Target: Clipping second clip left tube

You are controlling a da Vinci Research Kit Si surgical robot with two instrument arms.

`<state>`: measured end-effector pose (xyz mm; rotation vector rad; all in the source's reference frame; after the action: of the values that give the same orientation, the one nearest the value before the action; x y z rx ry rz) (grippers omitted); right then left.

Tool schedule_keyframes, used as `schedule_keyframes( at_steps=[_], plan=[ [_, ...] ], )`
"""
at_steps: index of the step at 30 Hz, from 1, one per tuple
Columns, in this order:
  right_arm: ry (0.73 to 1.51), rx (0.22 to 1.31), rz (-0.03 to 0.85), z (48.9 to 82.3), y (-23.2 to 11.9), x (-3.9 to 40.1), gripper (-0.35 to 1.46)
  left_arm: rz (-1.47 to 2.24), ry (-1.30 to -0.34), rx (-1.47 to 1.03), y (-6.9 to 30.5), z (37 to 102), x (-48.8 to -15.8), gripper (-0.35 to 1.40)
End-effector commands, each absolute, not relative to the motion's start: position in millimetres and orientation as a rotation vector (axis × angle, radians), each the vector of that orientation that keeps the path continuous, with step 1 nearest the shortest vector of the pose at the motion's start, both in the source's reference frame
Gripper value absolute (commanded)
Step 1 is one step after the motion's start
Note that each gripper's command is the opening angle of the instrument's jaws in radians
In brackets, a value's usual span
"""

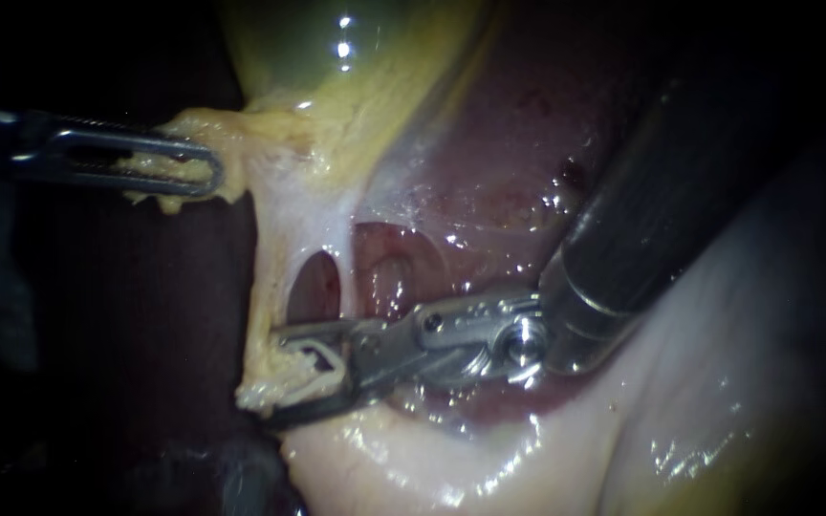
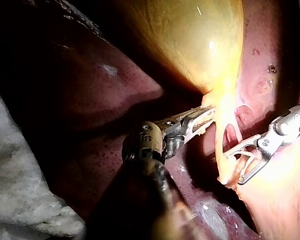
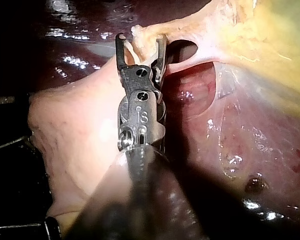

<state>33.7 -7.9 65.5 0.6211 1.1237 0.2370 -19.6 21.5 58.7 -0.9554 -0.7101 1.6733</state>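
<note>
Right instrument [image 1: 310, 375] jaws apart astride left tube [image 1: 265, 287]; left instrument [image 1: 210, 172] clamped on yellow tissue [image 1: 193, 126]. Risk: strong pull may tear stretched tube.

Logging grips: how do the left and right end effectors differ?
On the left instrument the end effector is shut on fatty tissue; on the right instrument it is open astride the tube. The left instrument comes in level; the right instrument slants from upper right. Both are metal.

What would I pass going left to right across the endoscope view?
In order: left instrument gripping yellow tissue → left tube → opening beside it → liver → right instrument's shaft.
</note>
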Motion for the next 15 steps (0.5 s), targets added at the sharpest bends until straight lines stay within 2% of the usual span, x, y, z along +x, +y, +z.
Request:
schedule_keyframes(
  at_steps=[1, 15],
  plan=[
    [1.124, 0.621, 0.237, 65.4, -7.9, 33.7, 0.50, 1.673, -0.710, -0.955, 21.5, 58.7, -19.6, -0.35],
    [1.126, 0.626, 0.234, 65.0, -7.8, 32.7, 0.50, 1.674, -0.710, -0.956, 21.5, 58.8, -19.5, -0.35]
  ],
)
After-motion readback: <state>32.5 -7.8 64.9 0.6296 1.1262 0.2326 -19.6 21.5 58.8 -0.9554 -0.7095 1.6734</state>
